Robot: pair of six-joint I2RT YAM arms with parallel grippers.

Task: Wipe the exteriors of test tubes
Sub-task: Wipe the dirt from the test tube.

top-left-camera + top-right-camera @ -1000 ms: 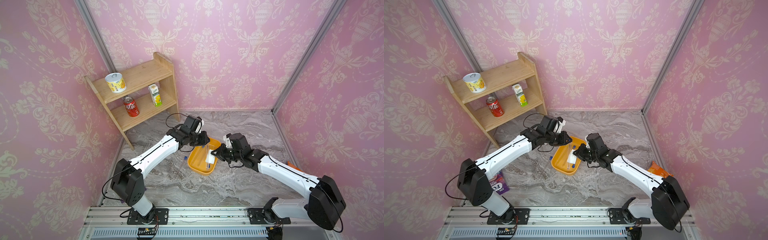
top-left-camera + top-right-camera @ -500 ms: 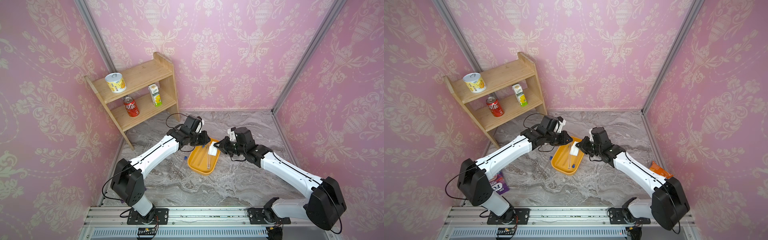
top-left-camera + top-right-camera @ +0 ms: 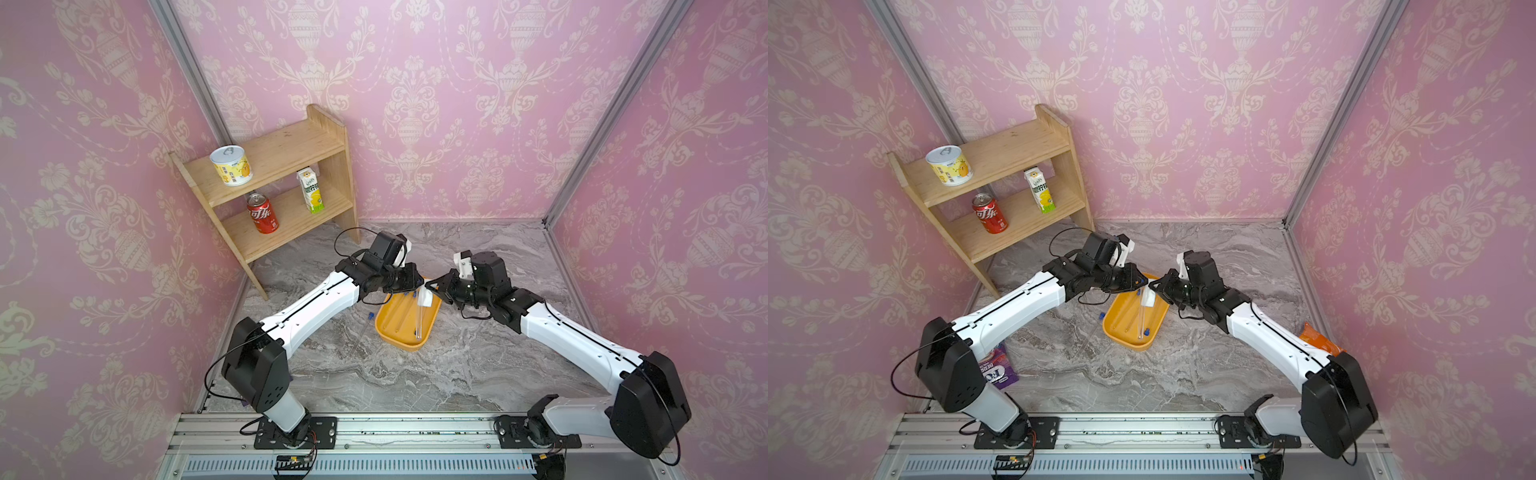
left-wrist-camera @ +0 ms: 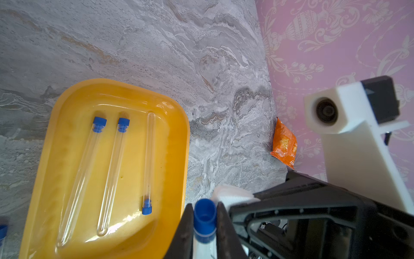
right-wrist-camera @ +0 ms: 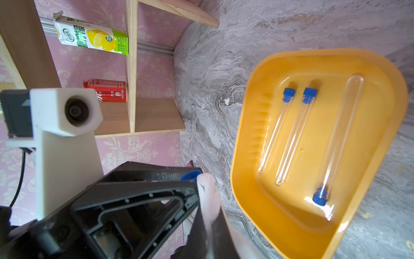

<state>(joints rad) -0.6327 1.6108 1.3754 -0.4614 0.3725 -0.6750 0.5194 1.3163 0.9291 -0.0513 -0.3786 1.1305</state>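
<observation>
Gripped a blue-capped test tube point(image 4: 205, 224) in left gripper point(image 4: 205, 205), pinched white pad point(image 3: 424, 296) in right gripper point(image 3: 432, 289), over yellow tray's point(image 3: 405, 347) far end.

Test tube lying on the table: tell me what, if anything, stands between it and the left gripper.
Nothing visible. The test tube on the table lies uncovered beside the yellow tray; the left gripper, though, grips a second test tube.

Clear: marble table point(image 3: 415, 382) in front of yellow tray point(image 3: 399, 340). Obstacles: wooden shelf point(image 3: 286, 145) rear-left; test tube point(image 3: 360, 334), seemingly loose, beside tray; orange packet point(image 3: 1320, 338) against right wall.
</observation>
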